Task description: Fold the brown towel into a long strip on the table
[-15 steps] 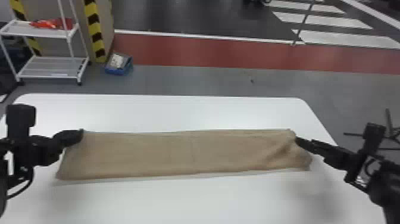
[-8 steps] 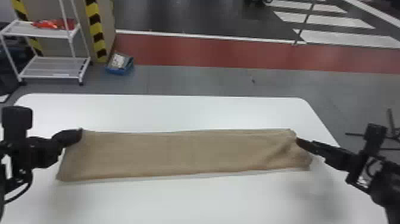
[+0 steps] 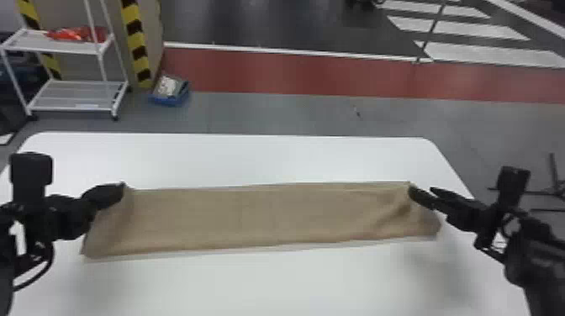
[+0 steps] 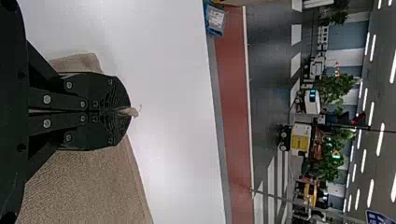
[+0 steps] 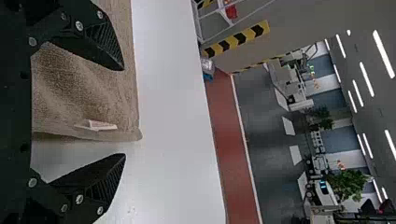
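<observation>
The brown towel (image 3: pixel 260 216) lies as a long strip across the white table, with creases near its right end. At its far left corner is my left gripper (image 3: pixel 122 190); in the left wrist view that gripper (image 4: pixel 132 112) is shut on the corner, a small bit of cloth poking out past the tips. By the far right corner is my right gripper (image 3: pixel 420 192). The right wrist view has this gripper (image 5: pixel 125 112) open, its fingers apart on either side of the towel's end edge, where a small white label (image 5: pixel 96 125) shows on the towel (image 5: pixel 84 88).
The white table (image 3: pixel 252 159) extends beyond the strip and in front of it. Past its far edge stand a white wire shelf (image 3: pixel 71 94) and a blue box (image 3: pixel 170 94) on the floor. A black stand (image 3: pixel 554 189) is at the right.
</observation>
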